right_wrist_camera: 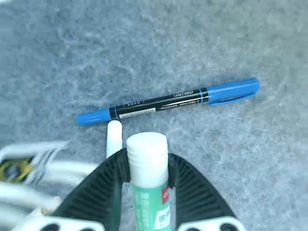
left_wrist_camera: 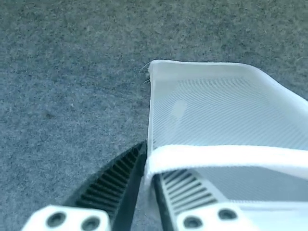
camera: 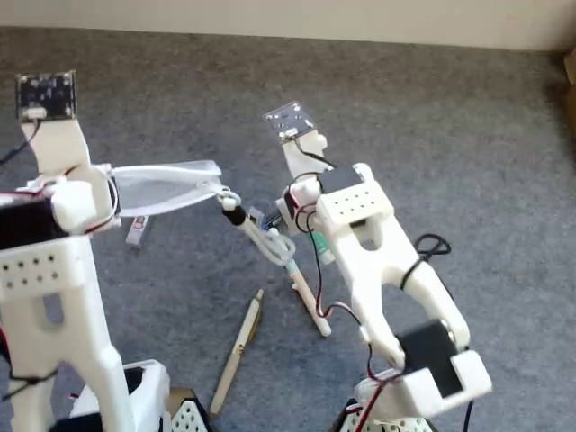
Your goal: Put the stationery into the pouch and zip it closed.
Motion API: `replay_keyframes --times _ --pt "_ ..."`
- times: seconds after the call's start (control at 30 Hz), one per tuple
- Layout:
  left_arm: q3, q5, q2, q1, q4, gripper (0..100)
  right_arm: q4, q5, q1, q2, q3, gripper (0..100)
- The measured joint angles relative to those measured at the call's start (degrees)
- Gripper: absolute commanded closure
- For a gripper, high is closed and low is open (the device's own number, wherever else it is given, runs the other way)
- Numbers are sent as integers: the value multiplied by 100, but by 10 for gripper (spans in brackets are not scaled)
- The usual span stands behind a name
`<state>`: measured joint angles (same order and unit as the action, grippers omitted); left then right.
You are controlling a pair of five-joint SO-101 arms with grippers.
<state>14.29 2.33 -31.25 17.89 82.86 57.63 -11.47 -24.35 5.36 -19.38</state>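
Note:
My left gripper [left_wrist_camera: 147, 166] is shut on the rim of a translucent white mesh pouch [left_wrist_camera: 221, 113] and holds it well above the grey carpet. In the high view the pouch [camera: 166, 187] stretches from the left gripper [camera: 115, 193] toward the middle. My right gripper [right_wrist_camera: 147, 161] is shut on a green and white glue stick [right_wrist_camera: 148, 183], seen in the high view near the right gripper [camera: 310, 241]. Just beyond the stick lies a blue marker [right_wrist_camera: 168, 102]. A white cord [camera: 270, 245] with a black toggle hangs from the pouch's end. A beige pen [camera: 238, 346] lies nearer the arm bases.
Grey carpet [camera: 450, 135] covers the whole work area, with open room at the back and right. A small white block [camera: 135, 232] lies under the pouch. The arm bases [camera: 144, 396] stand at the front edge.

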Motion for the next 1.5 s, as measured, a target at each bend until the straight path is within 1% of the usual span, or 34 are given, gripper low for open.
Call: replay_keyframes --times 0.2,0.37,0.5,0.6,0.77,1.0,1.13,1.33,1.5 --pt "-1169 211 941 -105 396 993 0 26 0 765 -132 994" --pt "-2207 334 1662 -158 932 993 0 563 0 1714 -237 994" --pt "-2936 378 2189 -255 1310 993 0 818 0 2400 -369 994" --pt "-3262 404 2488 -290 1451 993 0 1046 -185 2840 -422 994" --pt "-3437 413 2699 -290 1451 993 -88 1169 -642 3358 -422 994" --pt "-3455 413 2716 -290 1451 993 -1134 1187 -1213 3807 -422 994" --pt "-3455 413 2716 -290 1451 993 -1662 1187 -1354 3815 -422 994" --pt "-3455 413 2716 -290 1451 993 -2180 1187 -1424 3815 -422 994" --pt "-3455 413 2716 -290 1451 993 -2637 1187 -1767 3815 -422 994"
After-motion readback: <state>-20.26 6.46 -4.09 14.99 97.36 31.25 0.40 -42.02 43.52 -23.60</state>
